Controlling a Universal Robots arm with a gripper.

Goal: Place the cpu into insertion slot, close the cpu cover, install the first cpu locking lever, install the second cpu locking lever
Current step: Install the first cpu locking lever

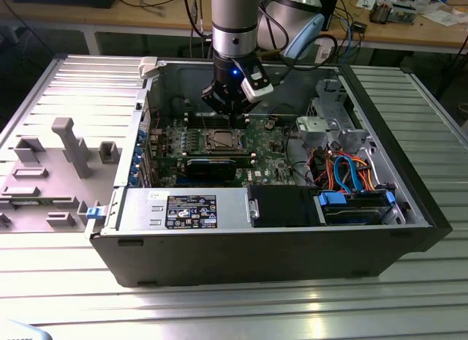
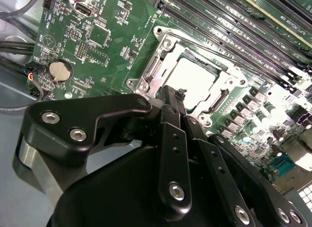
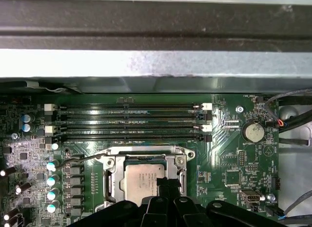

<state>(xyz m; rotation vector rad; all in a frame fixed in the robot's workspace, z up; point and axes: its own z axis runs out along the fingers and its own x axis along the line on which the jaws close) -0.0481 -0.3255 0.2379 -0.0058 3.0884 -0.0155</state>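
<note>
A: What's hidden or cut off?

B: In the exterior view the arm's wrist covers the back of the open computer case [image 1: 409, 201], and the gripper [image 1: 228, 110] hangs over the green motherboard [image 1: 267, 144], just behind the insertion slot [image 1: 220, 141]. The slot is small there; no detail of the levers can be made out. In the first wrist view the near edge of the cpu [image 3: 141, 179] and the slot's lower rim sit behind the black finger links. In the second wrist view the gripper body blocks the near half of the socket.

A: And the fingers?

B: Fingers [image 2: 171, 102] drawn together, tips meeting w/ no visible gap, narrow point right over the socket edge. Nothing seen btwn them. Whether the tip touches the cpu cover [image 2: 161, 75] or hovers just above: can't tell.

A: Where's the cpu?

B: Lying flat in the insertion slot, silvery top showing through the window of the cpu cover, which lies down around it. A thin wire lever [image 3: 80, 157] runs along one side of the socket. RAM slots [image 3: 129, 122] lie beyond it; a coin battery [image 3: 253, 132] sits off to the side.
</note>
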